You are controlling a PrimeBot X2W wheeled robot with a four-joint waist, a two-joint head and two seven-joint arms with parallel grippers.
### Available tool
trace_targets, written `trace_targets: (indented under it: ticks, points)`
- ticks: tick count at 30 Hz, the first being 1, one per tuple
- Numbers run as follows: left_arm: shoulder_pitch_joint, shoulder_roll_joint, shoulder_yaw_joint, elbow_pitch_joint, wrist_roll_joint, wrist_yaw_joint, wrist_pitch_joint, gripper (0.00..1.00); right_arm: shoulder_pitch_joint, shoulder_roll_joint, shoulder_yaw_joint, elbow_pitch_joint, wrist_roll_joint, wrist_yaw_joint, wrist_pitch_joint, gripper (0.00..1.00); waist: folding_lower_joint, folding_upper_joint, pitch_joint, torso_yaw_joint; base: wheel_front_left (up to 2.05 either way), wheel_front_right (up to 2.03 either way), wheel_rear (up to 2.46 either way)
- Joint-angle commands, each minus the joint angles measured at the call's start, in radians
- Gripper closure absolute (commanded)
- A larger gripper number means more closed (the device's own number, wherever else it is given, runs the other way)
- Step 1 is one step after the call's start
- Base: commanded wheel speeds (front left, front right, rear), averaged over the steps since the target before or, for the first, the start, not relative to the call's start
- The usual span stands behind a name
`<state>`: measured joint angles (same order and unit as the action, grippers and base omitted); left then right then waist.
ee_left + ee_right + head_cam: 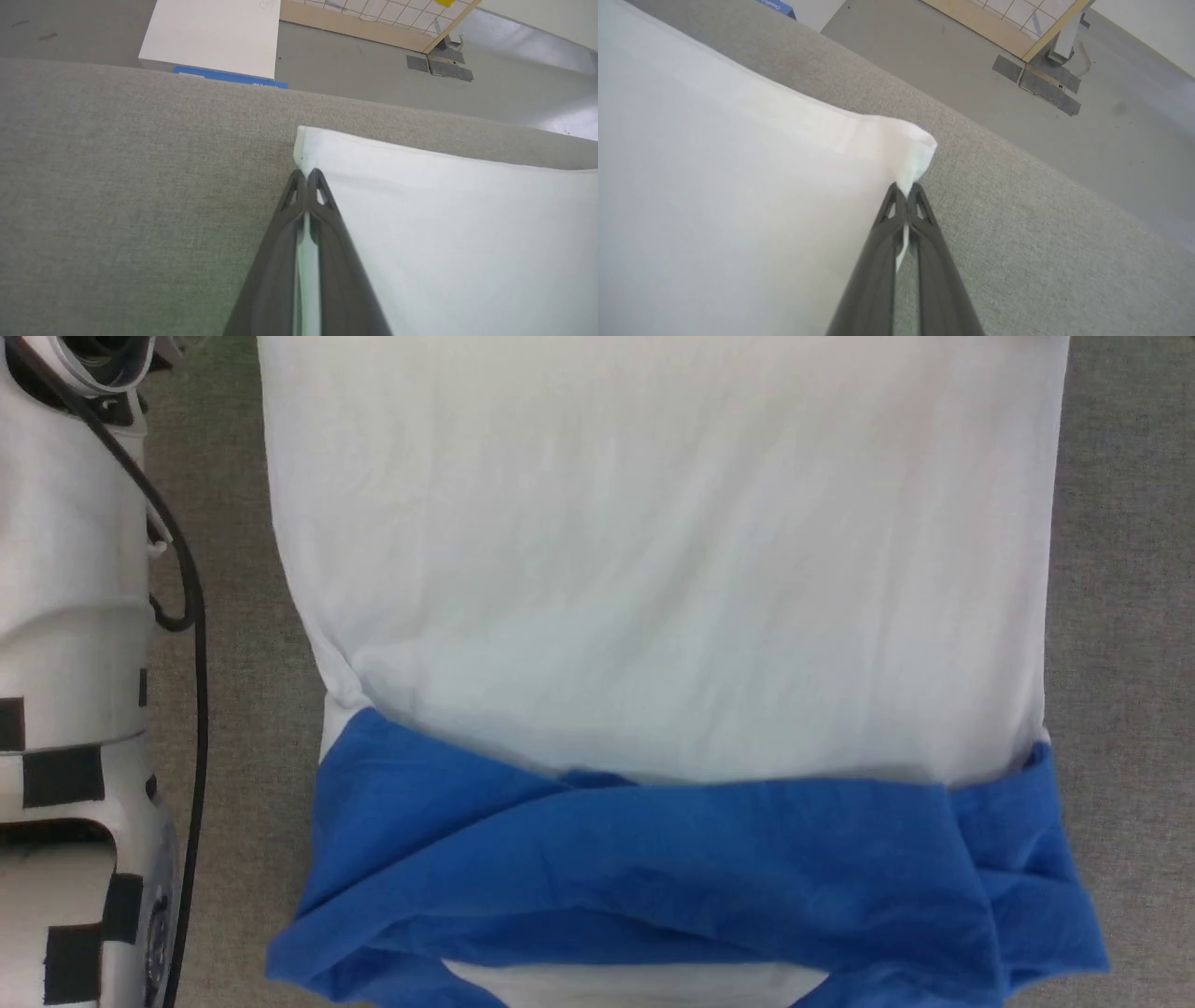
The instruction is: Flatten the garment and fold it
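Head view: garment (pixel 653 569) lies on the grey fabric-covered table (pixel 1120 616), its white body filling most of the frame. The blue sleeves (pixel 653 859) are folded across it along the lower edge, overlapping each other, with a strip of white showing below them. The pale left forearm (pixel 65 616) and its black cable (pixel 191 616) run down the left edge, beside the garment and not touching it.

Left wrist view: left gripper (pixel 306 179) is clamped on the white body just inside a corner, with white cloth visible between the fingers. The cloth there is lifted off the table. Past the table edge are the floor (pixel 373 70) and a white box (pixel 210 37).

Right wrist view: right gripper (pixel 906 191) is clamped on the opposite white corner. The corner is bunched up at the tips, and a sliver of cloth shows between the fingers.
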<state>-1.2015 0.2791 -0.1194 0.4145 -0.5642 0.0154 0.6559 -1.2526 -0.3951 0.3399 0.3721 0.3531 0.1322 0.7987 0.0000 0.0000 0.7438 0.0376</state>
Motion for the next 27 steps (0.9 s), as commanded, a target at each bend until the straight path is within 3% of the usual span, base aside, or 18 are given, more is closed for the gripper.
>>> trace_targets:
  ticks: [1,15,19,27]
  points:
    - [-0.021,0.005,0.003,0.006,0.005,-0.014,-0.032,1.0,-0.034,-0.003,-0.007,0.004,-0.017,-0.002,-0.027,1.0,0.0,0.0,-0.007,0.003,0.0,0.0,0.0]
    - [-0.167,0.031,-0.024,0.104,0.113,-0.083,-0.42,1.0,-0.136,0.036,-0.057,0.093,-0.119,-0.002,-0.294,1.0,0.0,0.0,-0.045,0.001,0.0,0.0,0.0]
    - [-0.159,0.017,-0.044,0.154,0.102,-0.108,-0.458,1.0,-0.123,0.053,-0.053,0.136,-0.12,-0.002,-0.333,1.0,0.0,0.0,-0.078,0.003,0.0,0.0,0.0]
    - [-0.015,-0.005,-0.108,0.193,0.05,-0.141,-0.532,1.0,0.0,0.07,-0.016,0.191,-0.017,-0.002,-0.407,1.0,0.0,0.0,-0.226,0.018,0.0,0.0,0.0]
